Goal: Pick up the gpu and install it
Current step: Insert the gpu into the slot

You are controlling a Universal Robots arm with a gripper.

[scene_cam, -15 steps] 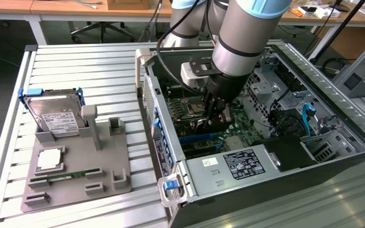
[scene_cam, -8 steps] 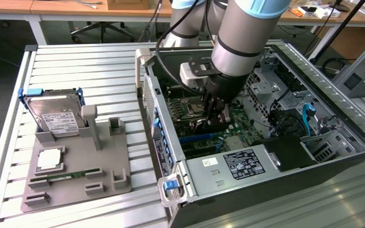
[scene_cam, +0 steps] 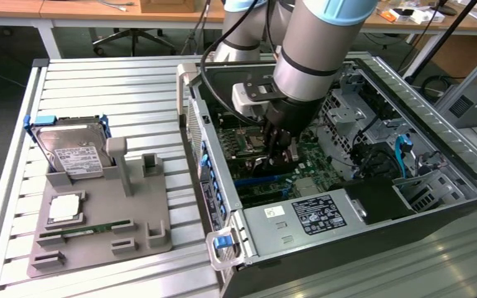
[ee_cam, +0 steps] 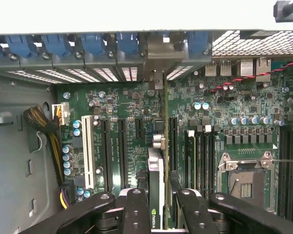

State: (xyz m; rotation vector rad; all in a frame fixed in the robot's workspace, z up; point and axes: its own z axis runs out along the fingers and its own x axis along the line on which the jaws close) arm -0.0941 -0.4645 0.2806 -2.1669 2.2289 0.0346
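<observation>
We've got the gripper [ee_cam: 161,202] clamped on the gpu [ee_cam: 155,170], a thin black card seen edge-on among the green motherboard's [ee_cam: 122,102] black slots, inside the metal case [scene_cam: 437,205]. Tight spot: white slot [ee_cam: 88,151] on one side, bare CPU socket [ee_cam: 246,178] on the other, blue plastic clips [ee_cam: 93,44] ahead. The hard drive [scene_cam: 71,152] and memory stick [scene_cam: 95,228] sit outside on a gray tray [scene_cam: 97,254].

Bright, even room light; white glare along the case rim [ee_cam: 112,14]; soft shadow inside.
</observation>
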